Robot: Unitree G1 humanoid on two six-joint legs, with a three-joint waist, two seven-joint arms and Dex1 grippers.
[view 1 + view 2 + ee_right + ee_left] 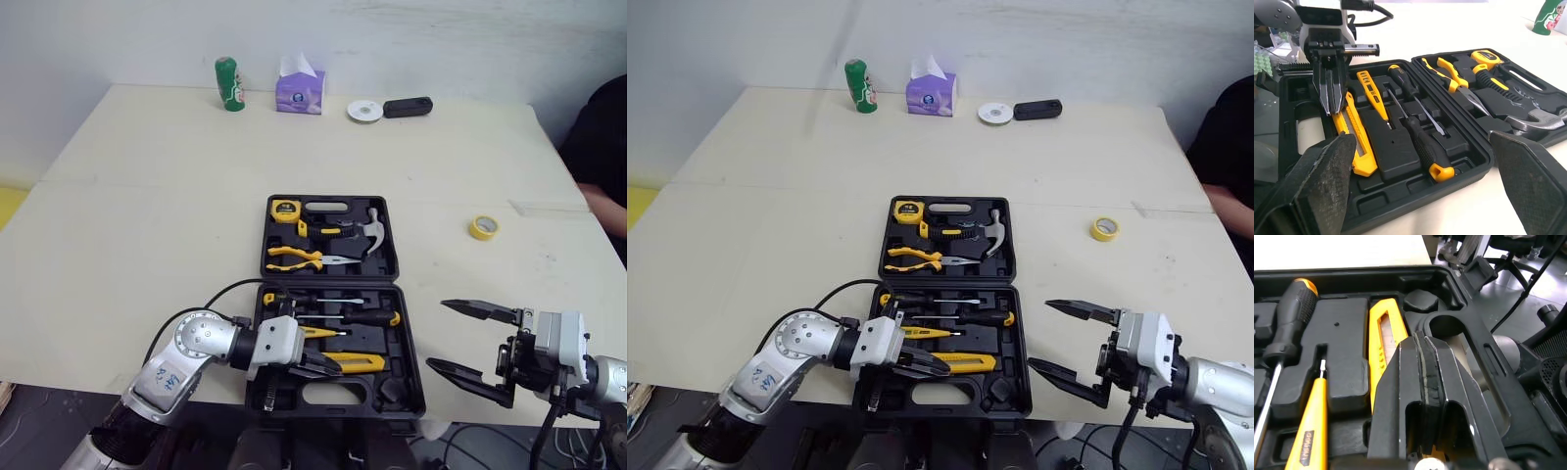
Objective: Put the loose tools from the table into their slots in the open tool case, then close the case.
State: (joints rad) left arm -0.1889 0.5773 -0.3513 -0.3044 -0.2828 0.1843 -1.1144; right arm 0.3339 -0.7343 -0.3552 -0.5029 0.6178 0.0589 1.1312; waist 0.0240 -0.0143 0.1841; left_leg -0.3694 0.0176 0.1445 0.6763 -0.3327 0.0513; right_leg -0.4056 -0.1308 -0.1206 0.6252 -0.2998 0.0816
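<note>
Risk: utility knife (362, 363) may sit proud of slot, so lid jams on closing. Left tool (323, 370) lifting off askew could drag knife out.
Left tool: fingers pressed together, nothing between; tips over knife in near half of tool case (404, 338), contact unclear.
Right tool (439, 335): spread wide, empty, just beside case's right wall.
Yellow tape roll (483, 227) loose on counter (147, 196), well apart from both.

Cream table (147, 196) against a plain white wall (441, 39).
</note>
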